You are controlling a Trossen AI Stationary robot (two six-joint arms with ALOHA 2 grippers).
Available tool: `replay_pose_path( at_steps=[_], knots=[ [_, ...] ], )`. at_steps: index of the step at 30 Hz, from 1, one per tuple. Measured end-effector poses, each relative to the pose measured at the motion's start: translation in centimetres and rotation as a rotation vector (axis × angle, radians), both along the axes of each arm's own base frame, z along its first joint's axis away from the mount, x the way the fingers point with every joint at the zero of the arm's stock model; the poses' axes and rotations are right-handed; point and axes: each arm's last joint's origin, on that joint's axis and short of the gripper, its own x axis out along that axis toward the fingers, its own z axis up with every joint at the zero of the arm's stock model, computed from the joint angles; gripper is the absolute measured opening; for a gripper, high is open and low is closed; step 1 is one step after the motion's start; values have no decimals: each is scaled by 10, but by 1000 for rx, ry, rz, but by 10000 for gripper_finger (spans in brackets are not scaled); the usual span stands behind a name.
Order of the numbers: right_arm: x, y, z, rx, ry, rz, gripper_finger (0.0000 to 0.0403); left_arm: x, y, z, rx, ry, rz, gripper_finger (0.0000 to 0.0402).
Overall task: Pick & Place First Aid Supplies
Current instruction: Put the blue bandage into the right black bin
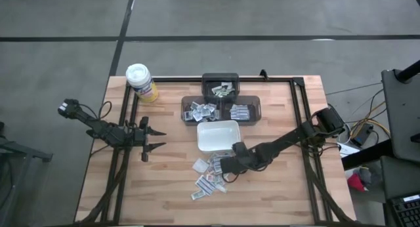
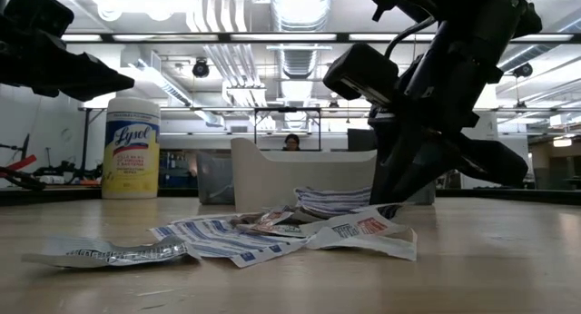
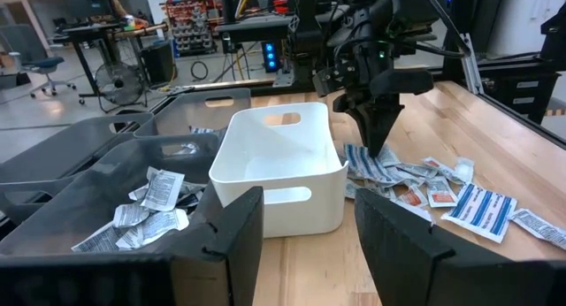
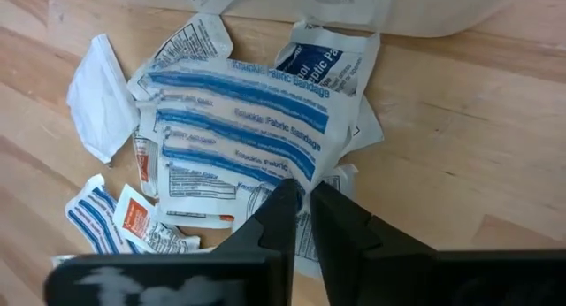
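Right tool (image 4: 303,200) nearly pinched shut on the edge of the packets (image 4: 239,120) piled on the counter (image 4: 460,138) beside the white dish (image 1: 218,136). Thin, floppy, slick; likely fan apart, so grip one edge. Left tool (image 1: 155,139) part open, idle.

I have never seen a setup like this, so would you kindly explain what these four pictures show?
Two dark robot arms work at a wooden table. One picture looks straight down, one looks level across the tabletop, and one comes from each wrist. The left gripper waits open over the table's left side. The right gripper is down on the pile of first aid packets, its fingers nearly together on the edge of a bandage packet; a firm hold is not certain. Beside the pile stands an empty white bin, with grey trays holding sorted packets and a yellow wipes canister behind.
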Motion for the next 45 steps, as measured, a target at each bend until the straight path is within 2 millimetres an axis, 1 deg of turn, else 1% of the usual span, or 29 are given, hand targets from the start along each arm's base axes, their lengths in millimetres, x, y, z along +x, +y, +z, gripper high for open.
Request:
replay_pose_path(
  at_steps=[7, 17, 25, 30, 33, 36, 41, 45],
  knots=[
    [0, 0, 3, -5, -8, 20, 10, 0, 0, 0, 0, 0, 0, 177],
    [6, 3, 17, -19, -45, 69, 8, 0, 0, 0, 0, 0, 0, 177],
    [15, 7, 33, -40, -65, 135, 8, 0, 0, 0, 0, 0, -1, 177],
    [15, 10, 48, -37, 46, 206, 8, 0, 0, 0, 0, 0, 0, 177],
    [13, 13, 61, -58, 113, 257, 8, 0, 0, 0, 0, -1, -1, 177],
    [13, 17, 76, -69, 164, 350, 8, 0, 0, 0, 0, 0, -1, 177],
    [15, 28, 101, -117, 152, 536, 8, 0, 0, 0, 0, 0, -1, 177],
    [19, 37, 119, -177, 81, 679, 8, 0, 0, 0, 0, 0, 0, 177]
  ],
)
